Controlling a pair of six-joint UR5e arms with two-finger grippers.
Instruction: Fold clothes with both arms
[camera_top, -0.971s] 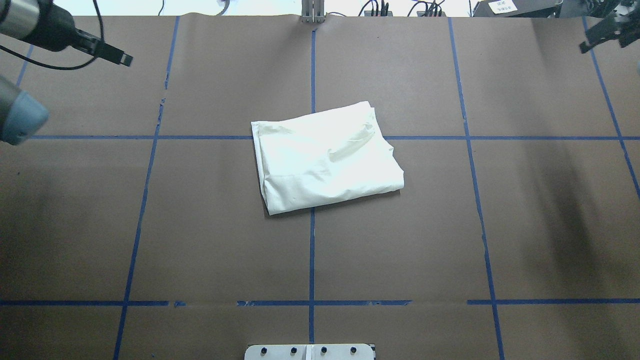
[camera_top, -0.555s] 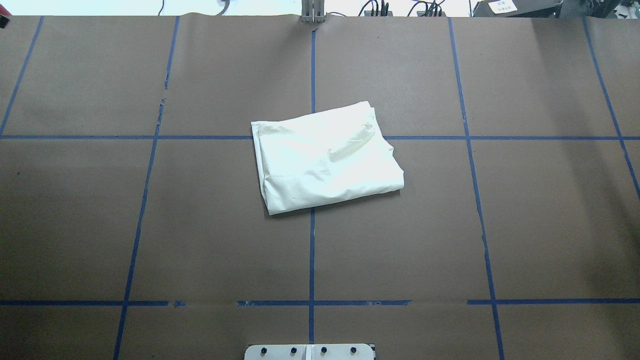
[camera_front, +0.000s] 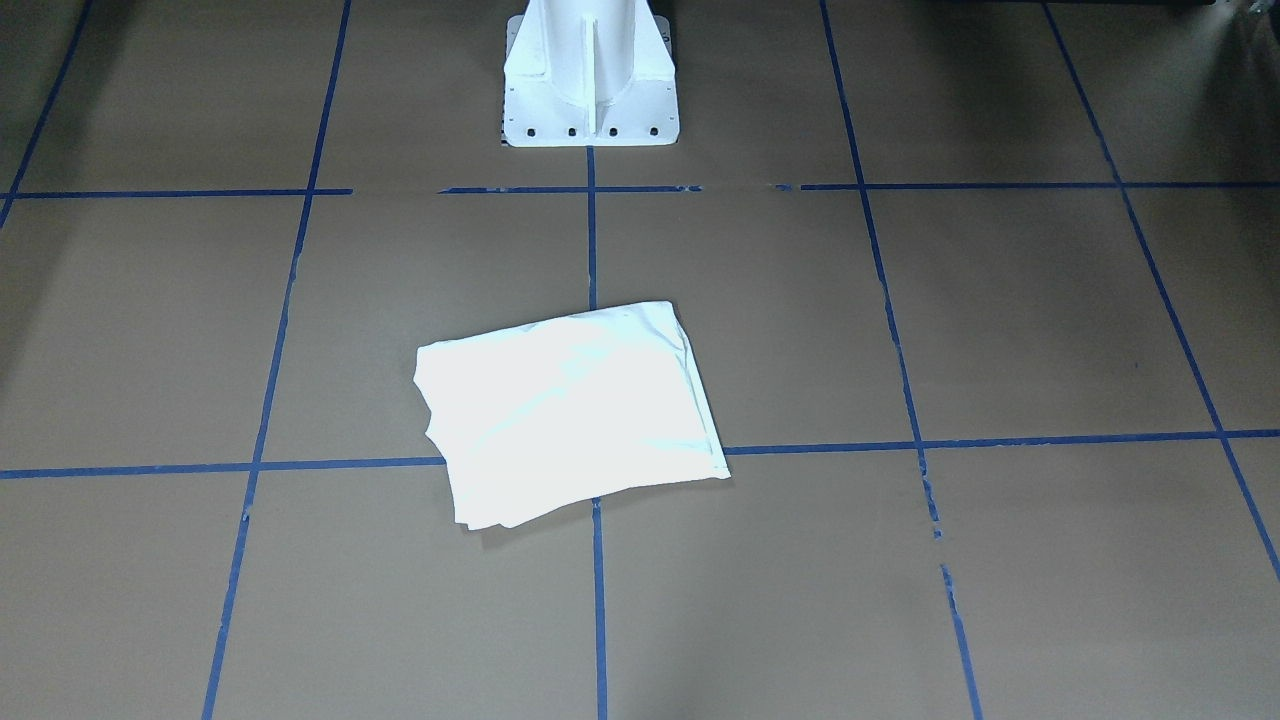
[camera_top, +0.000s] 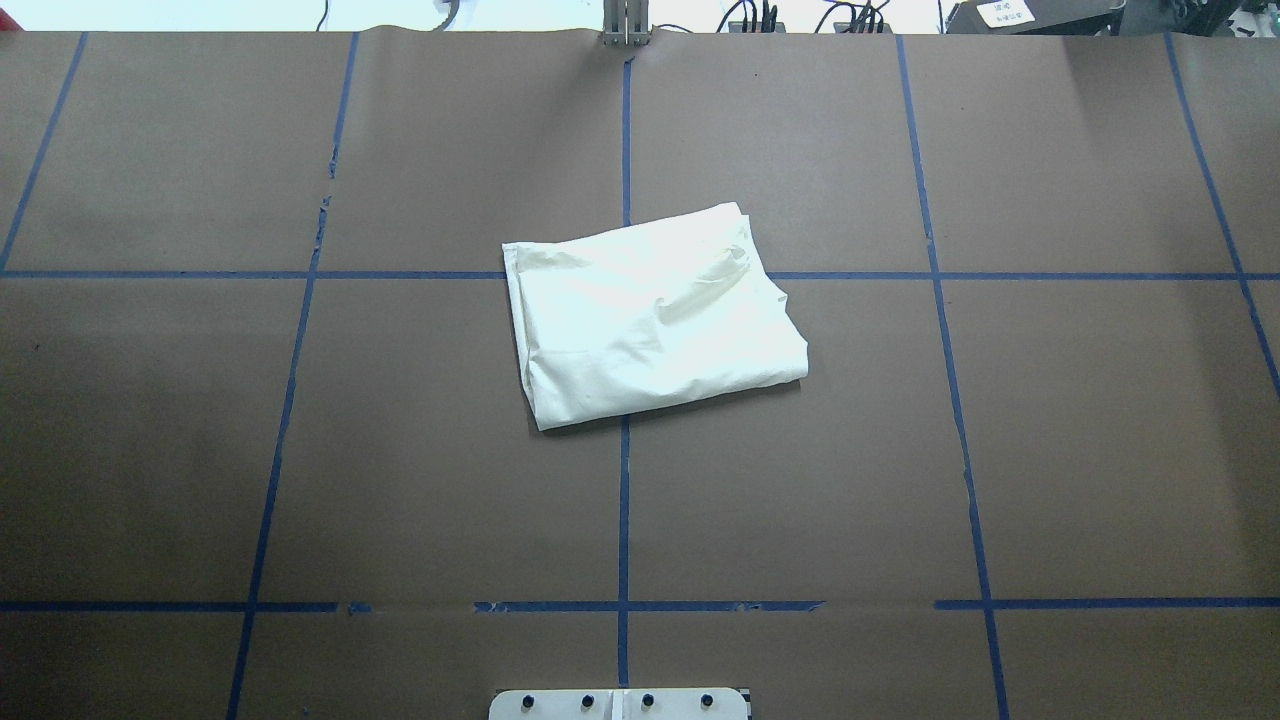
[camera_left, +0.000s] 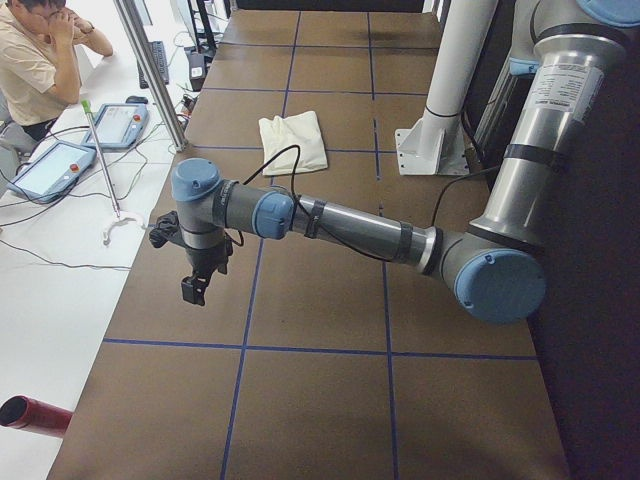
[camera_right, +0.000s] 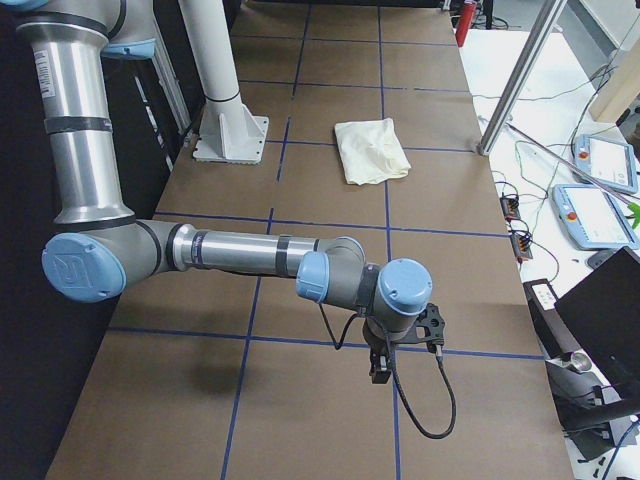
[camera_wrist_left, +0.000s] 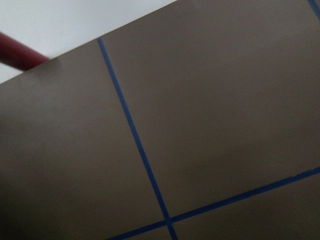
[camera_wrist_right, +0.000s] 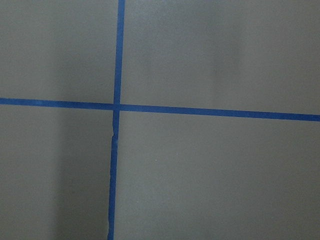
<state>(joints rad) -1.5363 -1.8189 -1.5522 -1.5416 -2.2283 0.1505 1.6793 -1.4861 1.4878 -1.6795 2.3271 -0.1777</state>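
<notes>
Shirt (camera_top: 650, 315) folded, table (camera_top: 1100, 450) ctr, far from L jaws, R jaws; spread or pressed together: can't tell.

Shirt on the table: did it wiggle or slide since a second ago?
No. The shirt covers the same crossing of the blue tape lines in the overhead view, and its corners are in the same places.
</notes>
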